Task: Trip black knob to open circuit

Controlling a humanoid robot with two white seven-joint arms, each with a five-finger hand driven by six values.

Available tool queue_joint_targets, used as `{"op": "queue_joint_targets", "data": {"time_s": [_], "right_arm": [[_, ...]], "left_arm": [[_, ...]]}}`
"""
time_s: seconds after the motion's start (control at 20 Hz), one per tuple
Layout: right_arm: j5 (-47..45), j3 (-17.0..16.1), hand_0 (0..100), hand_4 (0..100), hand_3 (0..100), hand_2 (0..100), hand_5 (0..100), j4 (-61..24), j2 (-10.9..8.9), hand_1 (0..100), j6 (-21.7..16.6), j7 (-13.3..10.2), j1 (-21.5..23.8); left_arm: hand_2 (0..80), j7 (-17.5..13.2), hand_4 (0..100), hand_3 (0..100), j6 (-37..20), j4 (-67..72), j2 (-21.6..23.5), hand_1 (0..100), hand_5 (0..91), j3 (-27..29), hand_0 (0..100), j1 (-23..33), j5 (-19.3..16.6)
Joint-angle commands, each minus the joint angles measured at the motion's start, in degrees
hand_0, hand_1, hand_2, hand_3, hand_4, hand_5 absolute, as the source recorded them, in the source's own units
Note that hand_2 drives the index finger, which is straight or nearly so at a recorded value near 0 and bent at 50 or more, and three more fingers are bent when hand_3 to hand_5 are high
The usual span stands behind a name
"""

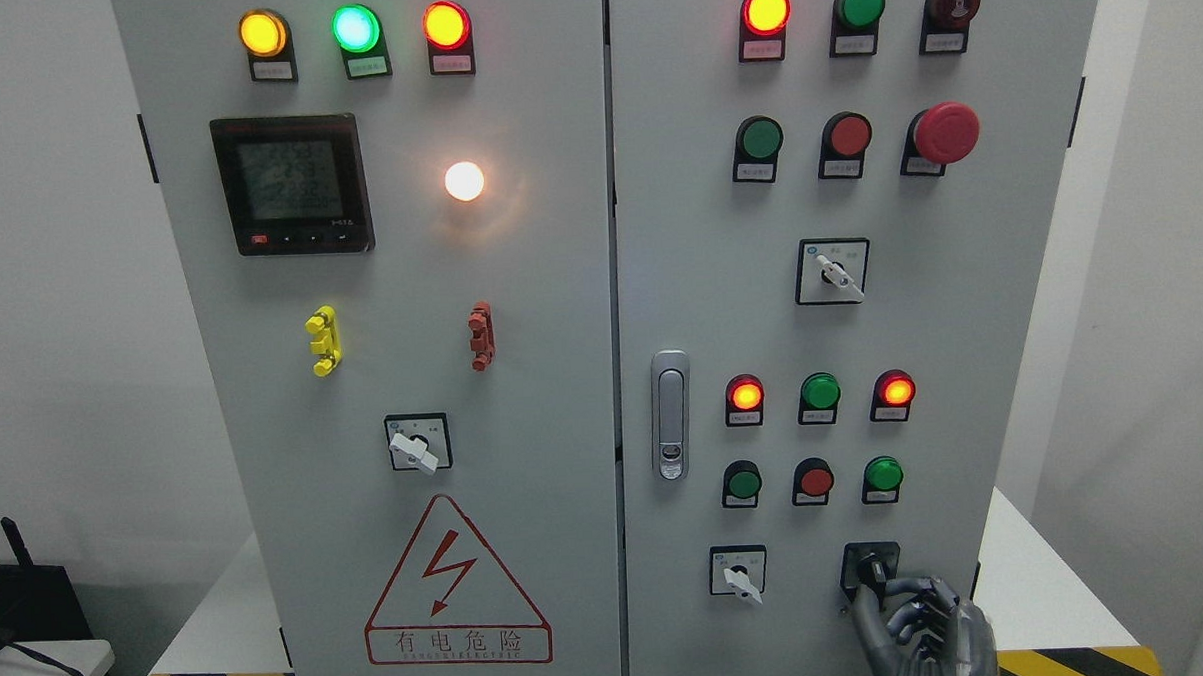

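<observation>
The black knob (873,571) sits on a black square plate at the lower right of the right cabinet door (700,305). My right hand (896,600) comes up from the bottom right edge, dark grey and metallic. Its fingers (910,587) curl around the knob's lower right side, with the thumb to the knob's lower left. The knob's handle shows between them, roughly upright. My left arm does not show anywhere in the head view.
A white rotary switch (738,576) sits left of the knob. Red and green indicator lamps and push buttons fill the door above, with a red mushroom stop button (945,132) near the top. A door latch (670,414) stands at the seam.
</observation>
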Motion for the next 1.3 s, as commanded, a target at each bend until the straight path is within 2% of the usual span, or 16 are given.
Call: {"op": "queue_joint_targets", "data": {"time_s": [0.0,1.25], "right_arm": [[-0.4,-1.8,46,89,87,56,97,-0.1,0.01,72,0.2,0.0,-0.1],[-1.0,-1.6,48,92,89,58,97,-0.1,0.10,73,0.0,1.0,-0.5]], "left_arm": [[0.0,0.0,0,0,0.0,0.0,0.0,39,0.0,0.0,12,-0.4,-1.8],[0.0,0.0,0,0,0.0,0.0,0.0,39,0.0,0.0,12,-0.4,-1.9]]}}
